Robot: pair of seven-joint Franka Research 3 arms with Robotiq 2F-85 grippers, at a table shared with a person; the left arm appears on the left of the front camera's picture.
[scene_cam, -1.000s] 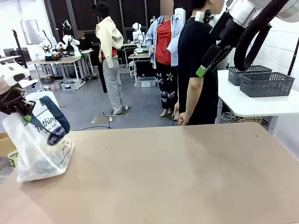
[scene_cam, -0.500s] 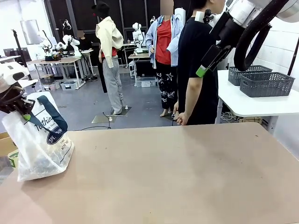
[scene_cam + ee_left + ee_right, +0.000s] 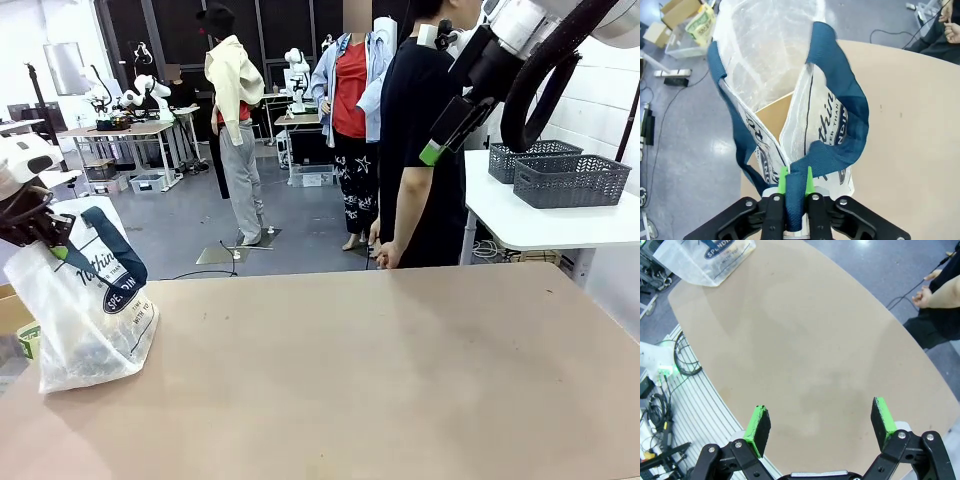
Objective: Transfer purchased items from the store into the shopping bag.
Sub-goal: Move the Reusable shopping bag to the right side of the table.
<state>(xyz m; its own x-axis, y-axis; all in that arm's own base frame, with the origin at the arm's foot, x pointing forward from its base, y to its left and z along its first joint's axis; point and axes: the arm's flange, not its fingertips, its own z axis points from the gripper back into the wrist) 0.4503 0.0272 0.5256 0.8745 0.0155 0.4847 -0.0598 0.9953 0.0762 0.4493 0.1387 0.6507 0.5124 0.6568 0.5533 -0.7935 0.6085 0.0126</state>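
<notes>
Since the earlier frames the shopping bag (image 3: pixel 88 300) at the left edge of the front view has shifted only slightly: its blue handle loop sits a touch differently and its top has wobbled, while its base stays on the same spot.

Across the lower half of the front view spreads the tan table (image 3: pixel 380 380), bare apart from the bag at its left end. Behind it, in the upper middle, a person in a black top (image 3: pixel 425 150) stands at the far edge with both hands together just beyond the tabletop. In the upper right, the right arm's white and black links (image 3: pixel 520 60) cross the frame in front of a white side table carrying two dark grey baskets (image 3: pixel 565 178).

The bag stands upright on the table's left end, whitish and see-through with navy print on its side; dim shapes of the purchased items (image 3: pixel 95 345) lie at its bottom, too faint to tell apart. In the left wrist view a tan piece of card (image 3: pixel 775 117) shows inside its open mouth.

At the bottom centre of the left wrist view the left gripper (image 3: pixel 795 182) has its green pads pressed close on the navy handle strap (image 3: pixel 840 120), pinching it between them.

Along the bottom of the right wrist view the right gripper (image 3: pixel 821 425) holds its fingers wide apart over bare tabletop, gripping nothing.
</notes>
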